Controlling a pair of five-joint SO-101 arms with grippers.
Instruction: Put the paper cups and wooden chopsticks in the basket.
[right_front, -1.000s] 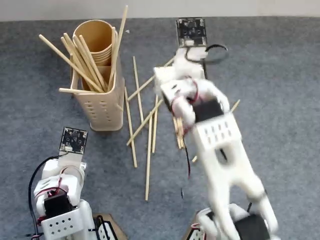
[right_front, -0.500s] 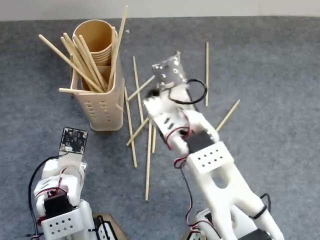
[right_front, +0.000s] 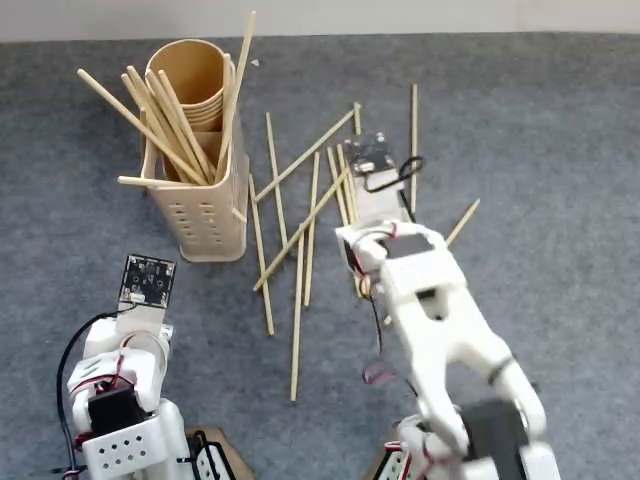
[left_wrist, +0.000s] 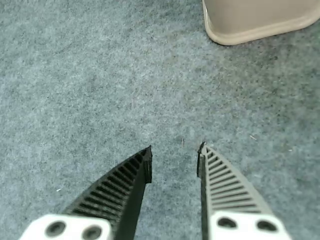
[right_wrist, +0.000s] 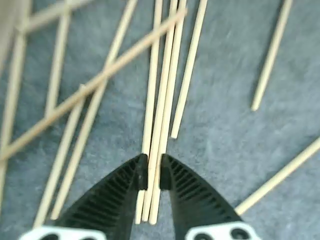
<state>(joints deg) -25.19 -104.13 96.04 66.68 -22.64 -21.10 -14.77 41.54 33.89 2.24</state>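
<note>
Your right gripper (right_wrist: 151, 172) has pulled back toward its base, now slightly open over wooden chopsticks (right_wrist: 165, 100); left gripper (left_wrist: 173, 157) gapes, basket (left_wrist: 255, 22) ahead.

No legible text or labels

A grey, felt-like cover lies over the counter (right_front: 560, 120), its nap flecked with pale lint. A pale band (right_front: 420, 16) runs along the far edge at twelve o'clock. A tiny white scrap (right_front: 255, 63) lies at eleven o'clock. At six o'clock, one brown board corner (right_front: 222, 448) and another (right_front: 385, 462) poke in.
</note>
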